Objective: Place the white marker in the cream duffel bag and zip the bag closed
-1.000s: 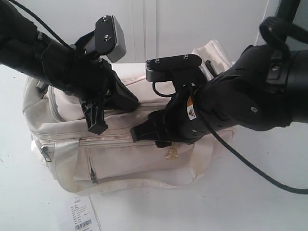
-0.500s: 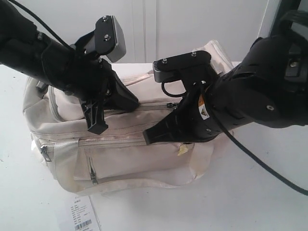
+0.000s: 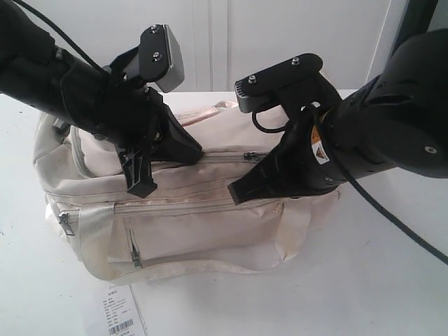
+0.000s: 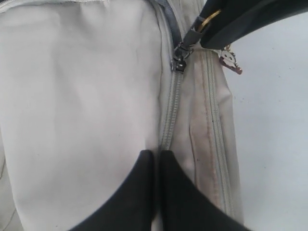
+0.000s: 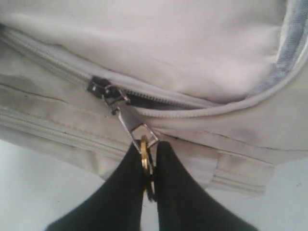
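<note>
The cream duffel bag (image 3: 189,224) lies on its side on the white table. My left gripper (image 3: 197,153) presses on its top and is shut on nothing beside the main zip. The right gripper (image 3: 236,194) is shut on the gold ring zip pull (image 5: 145,147), which hangs from the slider (image 5: 103,89). That slider (image 4: 178,60) sits a short way ahead of the left fingertips, with the zip closed between them. Beyond the slider the zip (image 5: 149,100) gapes a little. The white marker is out of view.
A paper tag with a barcode (image 3: 119,316) lies on the table in front of the bag. The front pocket zip (image 3: 133,252) and a side zip pull (image 3: 66,222) face the camera. A small charm (image 4: 231,62) dangles by the right gripper.
My right gripper has travelled to the right along the bag and has shut on the ring pull. The left gripper has stayed put on the fabric.
</note>
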You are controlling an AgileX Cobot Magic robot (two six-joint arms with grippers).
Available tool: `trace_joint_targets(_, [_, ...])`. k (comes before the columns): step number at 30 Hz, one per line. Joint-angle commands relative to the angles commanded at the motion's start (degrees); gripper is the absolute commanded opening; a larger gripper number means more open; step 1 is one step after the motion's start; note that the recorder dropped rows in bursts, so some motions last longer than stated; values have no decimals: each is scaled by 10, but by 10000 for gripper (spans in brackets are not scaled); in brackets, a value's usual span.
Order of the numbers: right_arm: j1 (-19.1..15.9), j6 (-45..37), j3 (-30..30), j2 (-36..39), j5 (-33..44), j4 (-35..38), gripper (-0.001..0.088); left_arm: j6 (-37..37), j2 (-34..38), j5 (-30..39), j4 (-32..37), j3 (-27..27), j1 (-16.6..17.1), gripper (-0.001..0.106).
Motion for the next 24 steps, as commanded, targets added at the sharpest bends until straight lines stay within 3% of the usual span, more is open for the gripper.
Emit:
trace_joint_targets(9, [-36,-2,0,-16,11,-13,0,0,0,0,2,0,0,0])
trace_joint_targets(19, [-41,-12,0,-16,7,-45,0,0,0,0,3,0,0,0])
trace_joint_targets(24, [-60,-18,0,-16,7,-42,0,0,0,3,10,0,0,0])
